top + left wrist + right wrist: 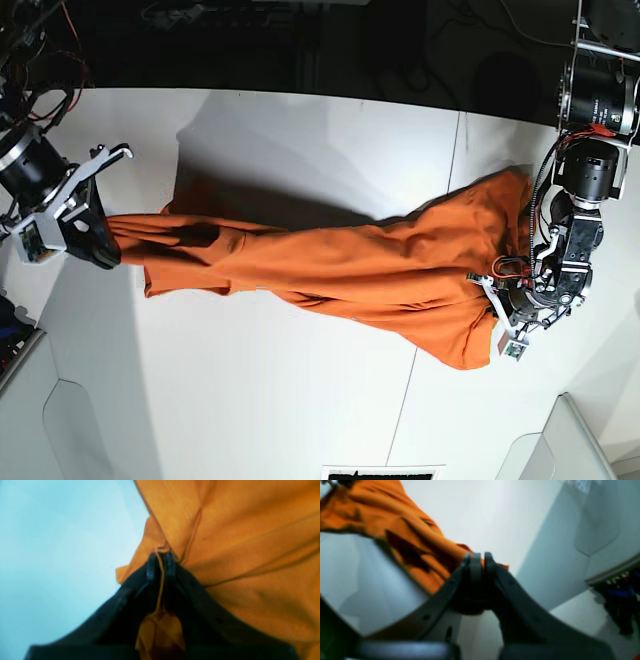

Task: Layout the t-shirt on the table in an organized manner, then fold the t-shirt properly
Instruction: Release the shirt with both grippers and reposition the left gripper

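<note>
From where I stand, the right end effector (100, 245) pinches one end of the orange t-shirt (330, 265), stretched rumpled above the white bench (250, 400); the left end effector (512, 318) clamps its other end. Spreading flat and folding remain.

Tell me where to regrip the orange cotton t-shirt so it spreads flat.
The orange cotton t-shirt hangs bunched in a rope between both end effectors, so its corners are hidden. Probably best: the free lower hem edge near the left end effector, approached from the near table side, where the cloth fans widest.
</note>
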